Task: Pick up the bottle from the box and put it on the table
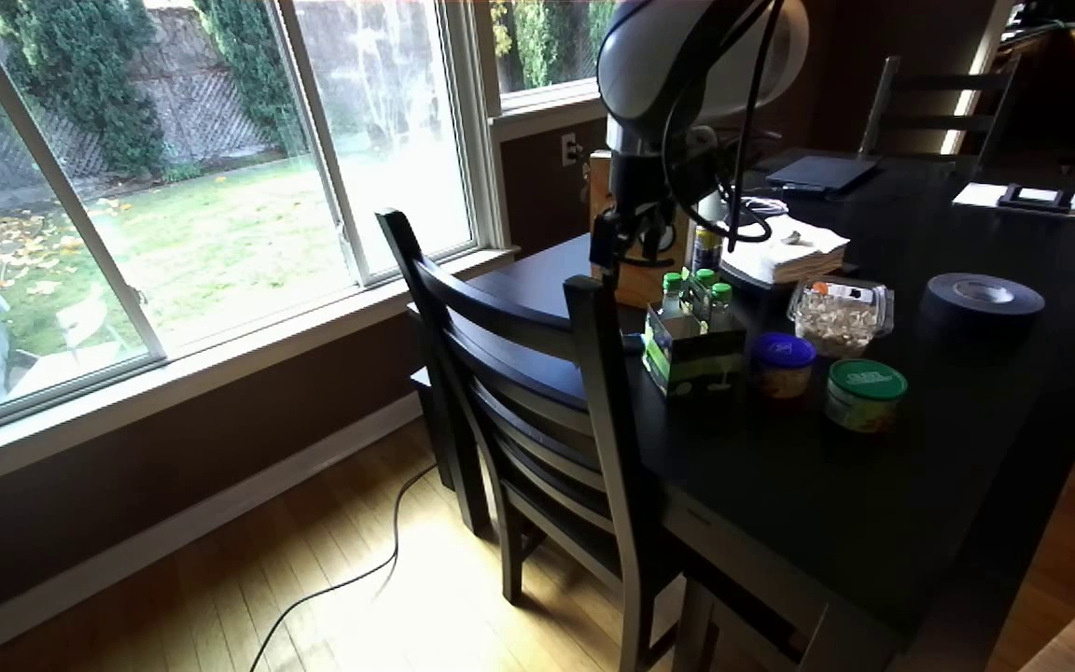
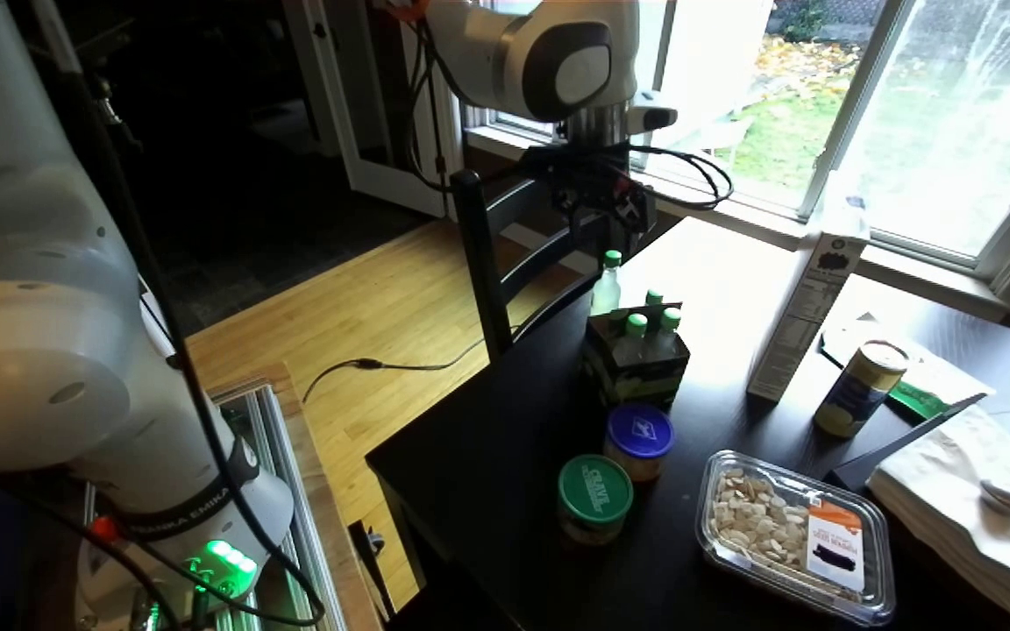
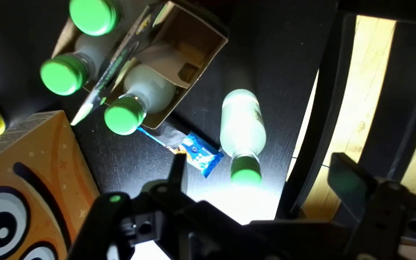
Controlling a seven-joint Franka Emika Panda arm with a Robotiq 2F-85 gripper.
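The bottle (image 2: pixel 608 289), whitish with a green cap, stands upright on the dark table (image 2: pixel 514 456), beside the box and apart from it. In the wrist view the bottle (image 3: pixel 242 119) shows between the open fingers. In an exterior view it is hidden, with the chair in front. The low green box (image 1: pixel 696 359) holds several other green-capped bottles; it also shows in an exterior view (image 2: pixel 636 377) and in the wrist view (image 3: pixel 193 39). My gripper (image 3: pixel 264 164) is open and empty, pointing down above the bottle; it also shows in an exterior view (image 2: pixel 600 215).
A chair (image 1: pixel 519 392) stands close at the table edge. A tall orange box with eyes (image 3: pixel 31 173) stands near the green box. A blue wrapper (image 3: pixel 200 151) lies beside the bottle. A blue-lidded tub (image 2: pixel 639 434), green-lidded tub (image 2: pixel 594 491) and seed container (image 2: pixel 794 535) stand nearby.
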